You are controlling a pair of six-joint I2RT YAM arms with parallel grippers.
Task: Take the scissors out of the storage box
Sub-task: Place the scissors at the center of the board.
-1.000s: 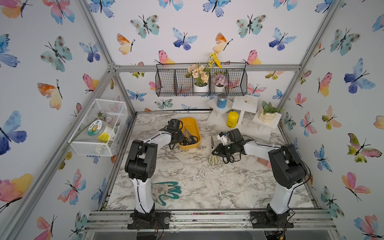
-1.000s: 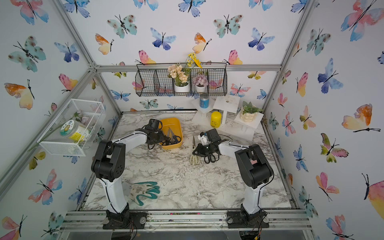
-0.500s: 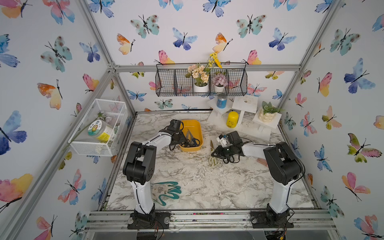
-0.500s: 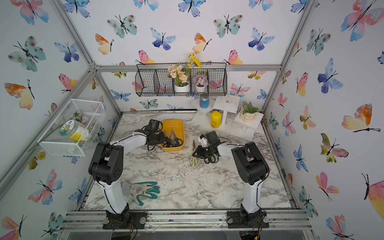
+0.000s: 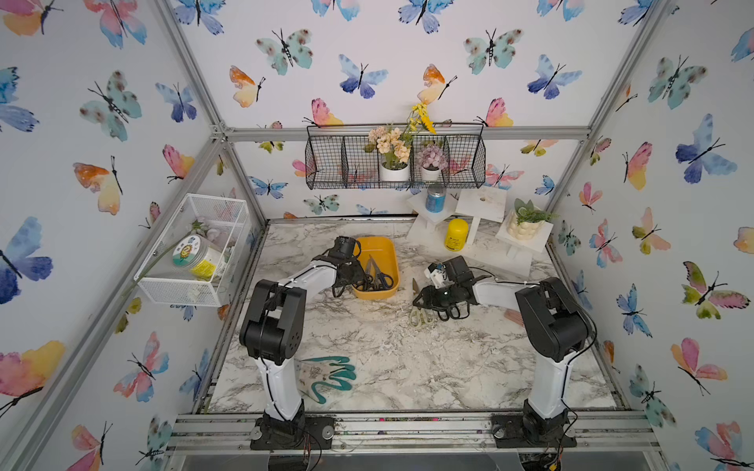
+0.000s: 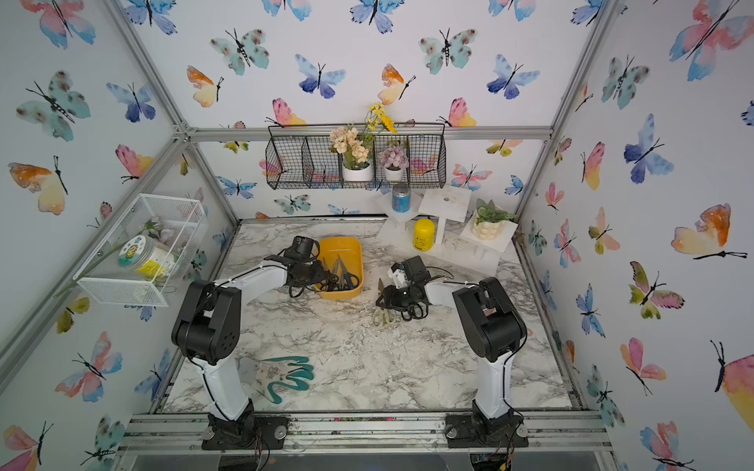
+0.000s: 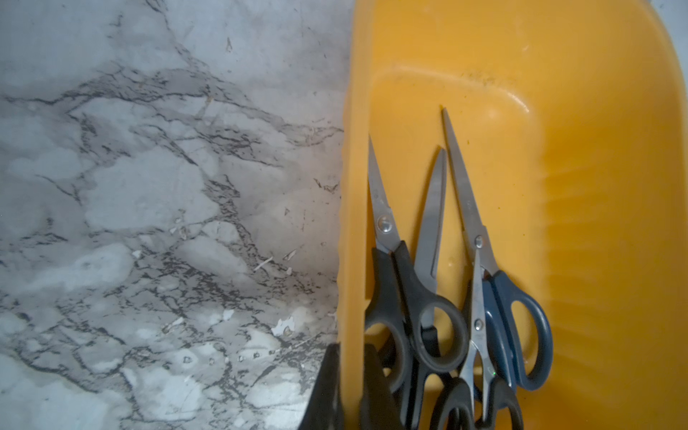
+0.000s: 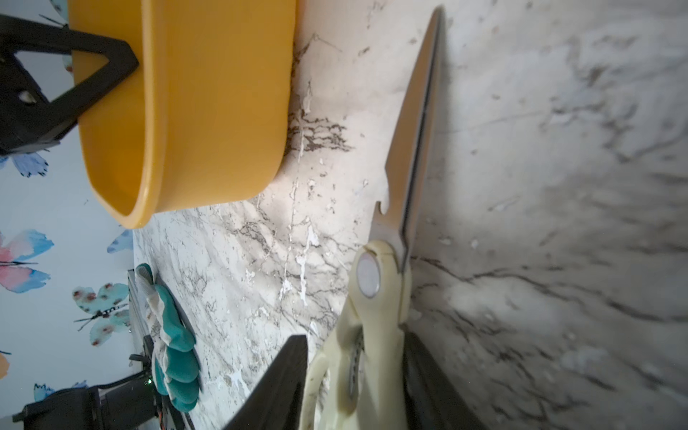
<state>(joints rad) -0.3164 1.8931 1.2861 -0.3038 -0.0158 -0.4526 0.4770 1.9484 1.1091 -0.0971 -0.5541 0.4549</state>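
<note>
Your right pincer (image 8: 355,340) stands over the cream shears (image 8: 376,260), which lie flat on the bench (image 5: 408,367) just beside the box (image 5: 383,248), blade pointing away from the wrist. The jaws are parted around the handle: one finger (image 8: 283,372) shows a gap to it, while the other looks to be touching it, so I judge that the shears are set down and no longer gripped. To finish this release cleanly, open wider before you rise, then lift straight up, so the touching finger does not catch a loop and drag the shears. Dark loops just beside them look like a black pair (image 5: 455,312) already out, so avoid sweeping sideways there. Your left pincer (image 7: 350,387) is closed on the box's left wall, one finger inside and one outside; let it hold that wall while the right arm works, so the box does not slide. The rest of the scissors (image 7: 402,290) lie in the box, handles bunched at the near end and blades fanned towards the far wall. They overlap, so I would take the small pair (image 7: 478,335) lying on top next.
</note>
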